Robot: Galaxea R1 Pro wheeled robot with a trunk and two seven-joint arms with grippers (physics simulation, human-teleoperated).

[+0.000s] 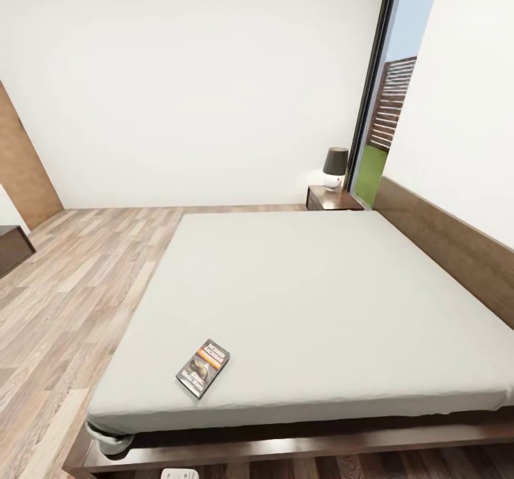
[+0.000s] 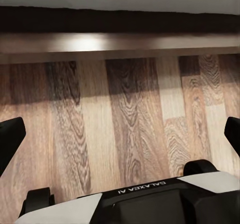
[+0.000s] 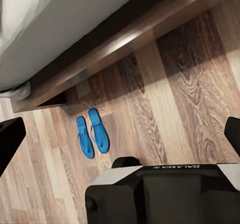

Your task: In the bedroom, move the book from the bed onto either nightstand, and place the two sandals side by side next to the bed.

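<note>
White walls and plank floor (image 1: 78, 279) frame your head view, with the bed (image 1: 314, 308) filling the middle and lower right, its grey mattress bare except for the book (image 1: 203, 367), which lies flat near the lower-left corner of the mattress, close to the near edge. Look to the upper right of centre and you have the nightstand (image 1: 330, 198) against the far wall beside the headboard (image 1: 450, 243), a lamp (image 1: 334, 168) standing on it, and a tall window (image 1: 389, 101) just to its right. At the left edge a dark bench (image 1: 13, 248) pokes in. Your left gripper (image 2: 120, 139) hangs over bare floor beside the bed frame's rail — its fingers sit wide apart at the two frame edges, nothing between them. Your right gripper (image 3: 120, 139) is spread just as wide and holds nothing; in its view the two sandals (image 3: 92, 133) lie side by side on the floor, left of centre, soles down and nearly parallel, just off the corner of the bed frame — close to it, not touching.
</note>
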